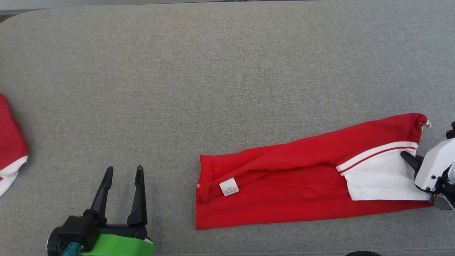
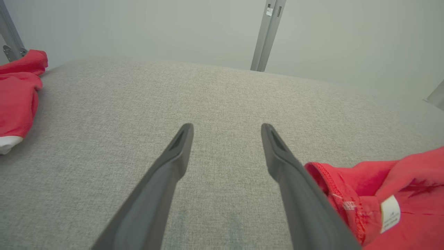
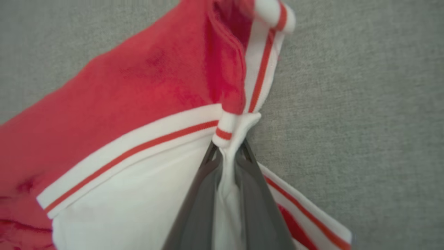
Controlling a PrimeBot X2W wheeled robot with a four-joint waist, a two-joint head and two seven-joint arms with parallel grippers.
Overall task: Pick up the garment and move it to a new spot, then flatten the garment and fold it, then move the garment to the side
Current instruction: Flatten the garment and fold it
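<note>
As it lies, the garment (image 1: pixel 284 177) runs left-right.

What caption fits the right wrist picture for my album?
Right gripper pinching the white edge of the red garment on the grey fabric surface.

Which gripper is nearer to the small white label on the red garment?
The left. The left gripper stands open off the hem end of the garment, a short way from the label. The right gripper is shut on the white-striped far end.
</note>
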